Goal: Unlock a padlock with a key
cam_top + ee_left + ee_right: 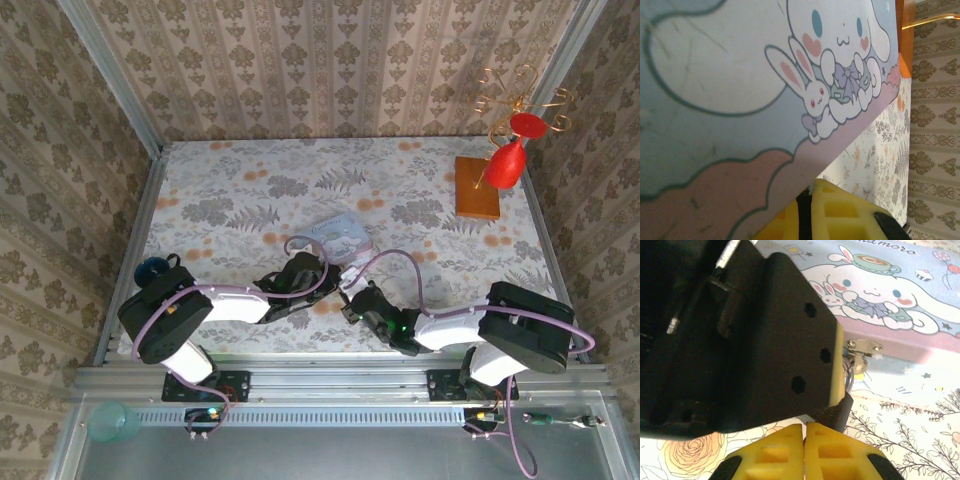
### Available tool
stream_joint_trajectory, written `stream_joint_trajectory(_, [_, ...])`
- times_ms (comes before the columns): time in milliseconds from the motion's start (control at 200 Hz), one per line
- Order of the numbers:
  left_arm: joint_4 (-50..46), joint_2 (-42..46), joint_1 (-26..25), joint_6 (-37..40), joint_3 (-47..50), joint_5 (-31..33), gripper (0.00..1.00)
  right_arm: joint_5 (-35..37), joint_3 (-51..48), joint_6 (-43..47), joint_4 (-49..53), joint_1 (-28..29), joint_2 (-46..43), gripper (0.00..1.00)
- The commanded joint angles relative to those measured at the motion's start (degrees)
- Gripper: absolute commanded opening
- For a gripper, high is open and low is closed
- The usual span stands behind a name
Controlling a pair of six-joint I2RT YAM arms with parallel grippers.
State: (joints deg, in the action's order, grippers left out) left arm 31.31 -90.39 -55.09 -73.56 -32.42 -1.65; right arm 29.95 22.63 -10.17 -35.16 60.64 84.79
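The pastel cartoon tin point(340, 236) lies mid-table, and its metal hasp point(862, 346) faces my right wrist camera. The padlock point(840, 412) is a dark block hanging from that hasp by its shackle point(847, 375). My left gripper point(308, 270) is shut on the padlock, which shows as a black strip point(806, 215) between its yellow fingers. The tin's lid point(740, 75) sits just above them. My right gripper point(805, 425) is just below the padlock, yellow fingers pressed together. A thin pale sliver, the key point(806, 422), shows at their tips.
A wooden block point(478, 188) with a gold wire stand and red ornaments point(508, 160) stands at the back right. A dark blue object point(152, 268) lies at the table's left edge. A teal cup point(112, 422) sits on the near rail. Patterned walls enclose the table.
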Motion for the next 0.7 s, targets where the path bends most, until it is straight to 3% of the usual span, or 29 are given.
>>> stream_joint_trajectory(0, [2.52, 0.03, -0.94, 0.13, -1.16, -2.58, 0.0, -1.78, -3.93, -11.98, -5.21, -3.56, -3.47, 0.03])
stream_joint_trajectory(105, [2.64, 0.04, -0.7, 0.08, -0.96, -2.63, 0.0, -9.13, -8.11, -24.98, -12.14, -6.54, -4.11, 0.03])
stream_joint_trajectory(225, [2.86, -0.28, -0.24, 0.1, -0.97, -2.92, 0.0, -11.88, -9.39, -31.48, -16.1, -6.77, -2.59, 0.03])
stream_joint_trajectory(695, [2.7, 0.12, 0.51, 0.24, 0.35, -2.42, 0.0, -11.1, -9.25, -30.43, -9.12, -7.63, -9.07, 0.06])
